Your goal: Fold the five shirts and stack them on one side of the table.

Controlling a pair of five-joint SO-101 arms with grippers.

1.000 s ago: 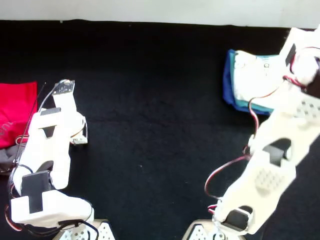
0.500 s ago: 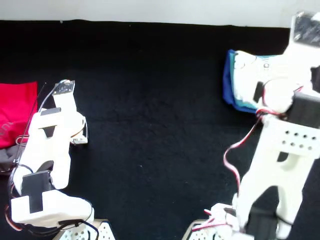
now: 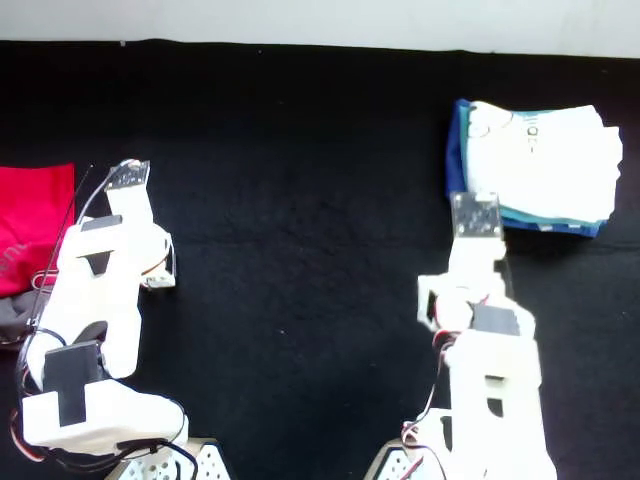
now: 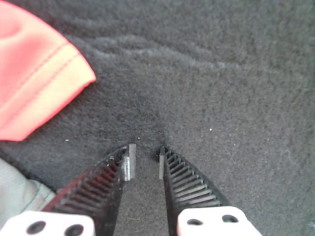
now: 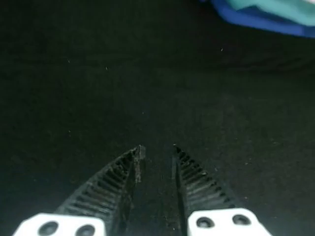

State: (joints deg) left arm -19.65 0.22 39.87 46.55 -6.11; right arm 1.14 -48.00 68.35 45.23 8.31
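Observation:
A folded stack of shirts (image 3: 540,165), white on top of teal and blue, lies at the far right of the black table; its blue edge (image 5: 256,17) shows in the right wrist view. My right gripper (image 3: 477,215) (image 5: 157,152) hovers over bare cloth just short of the stack's near left corner, jaws almost together and holding nothing. A red shirt (image 3: 30,225) (image 4: 34,83) lies at the left edge, with a grey shirt (image 3: 10,320) (image 4: 15,196) nearer the front. My left gripper (image 3: 128,175) (image 4: 145,158) sits beside the red shirt, jaws nearly closed on nothing.
The black felt table (image 3: 300,150) stretches between the two arms. A pale wall strip (image 3: 300,20) runs along the far edge. Both arm bases stand at the near edge.
The right arm has drawn back from over the stack toward its base, uncovering the folded shirts. The left arm has stayed put.

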